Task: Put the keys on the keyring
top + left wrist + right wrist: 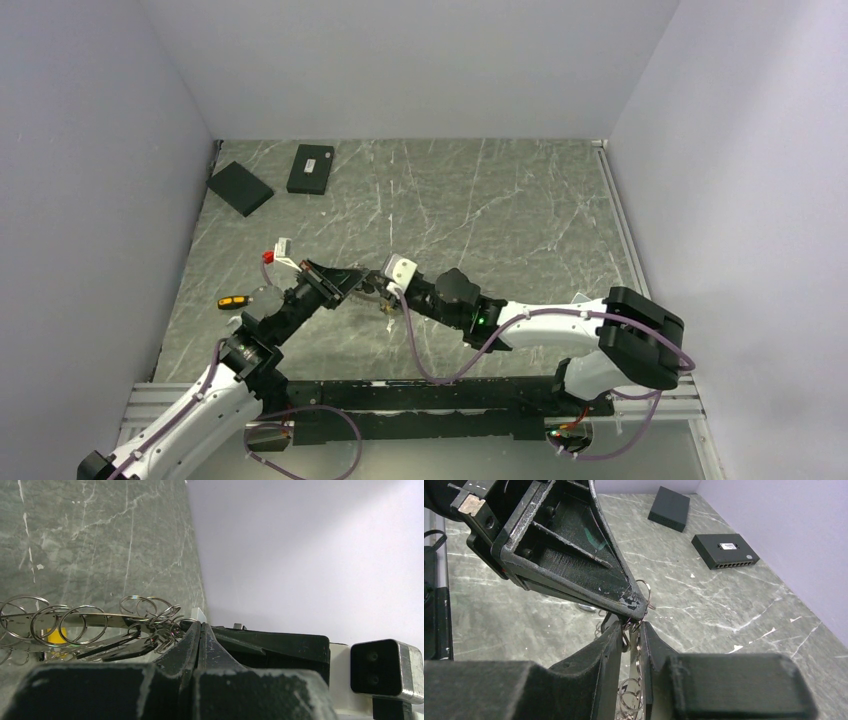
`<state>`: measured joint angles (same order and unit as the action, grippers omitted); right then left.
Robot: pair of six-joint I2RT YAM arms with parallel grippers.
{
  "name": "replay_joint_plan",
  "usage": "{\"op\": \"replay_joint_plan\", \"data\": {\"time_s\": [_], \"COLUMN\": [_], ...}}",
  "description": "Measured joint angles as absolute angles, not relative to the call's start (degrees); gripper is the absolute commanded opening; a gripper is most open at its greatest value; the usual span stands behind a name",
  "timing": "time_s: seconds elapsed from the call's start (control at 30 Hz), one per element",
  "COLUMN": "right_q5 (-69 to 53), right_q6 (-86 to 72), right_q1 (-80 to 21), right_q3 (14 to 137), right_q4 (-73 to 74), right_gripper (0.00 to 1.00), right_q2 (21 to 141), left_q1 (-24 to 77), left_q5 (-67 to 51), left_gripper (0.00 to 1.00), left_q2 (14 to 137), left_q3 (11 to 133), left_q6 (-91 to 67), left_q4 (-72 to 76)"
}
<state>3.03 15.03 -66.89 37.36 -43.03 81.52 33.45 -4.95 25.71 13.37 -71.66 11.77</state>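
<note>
Silver wire keyring (150,611) pinched in clenched left jaws, above counter (480,200); dark keys (112,649) cluster alongside. Right jaws straddle hanging rings (633,700), grip uncertain. Advice: hold left rigid, thread slowly, avoid twisting.

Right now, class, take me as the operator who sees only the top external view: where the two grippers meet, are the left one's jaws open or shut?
Observer: Shut. The left wrist view shows the left gripper with its fingers pressed together and the keyring, a bunch of silver rings, at its tips.
Operator: And the right gripper?
Observer: In its own wrist view the right gripper stands narrowly apart, with rings hanging down through the gap. Whether it pinches them I cannot tell.
Operator: Any keys on the bunch?
Observer: Yes, the left wrist view shows dark flat keys lying under the rings.
</note>
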Motion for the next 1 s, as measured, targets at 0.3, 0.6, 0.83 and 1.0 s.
{"op": "replay_joint_plan", "data": {"time_s": [0.3,0.6,0.83,1.0], "right_q5": [3.7,5.6,5.5,5.1], "right_q6": [14.4,13.5,13.5,13.4], "right_q1": [-67.2,-67.3,-67.3,-67.3], "right_q3": [38.0,39.2,39.5,39.7], "right_q4": [-43.0,-42.8,-41.9,-38.7], "right_gripper": [0.21,0.0,0.0,0.0], "right_q2": [81.8,83.0,83.0,83.0], "left_q1": [33.5,33.4,33.3,33.5], "left_q5": [-4.5,-3.0,-2.7,-3.8], "left_gripper": [0.0,0.0,0.29,0.62], "left_q2": [25.0,25.1,24.7,23.9], "left_q3": [13.3,13.3,13.3,14.1], "left_q6": [-71.6,-71.6,-71.1,-69.3], "left_q4": [11.6,11.6,10.8,8.2]}}
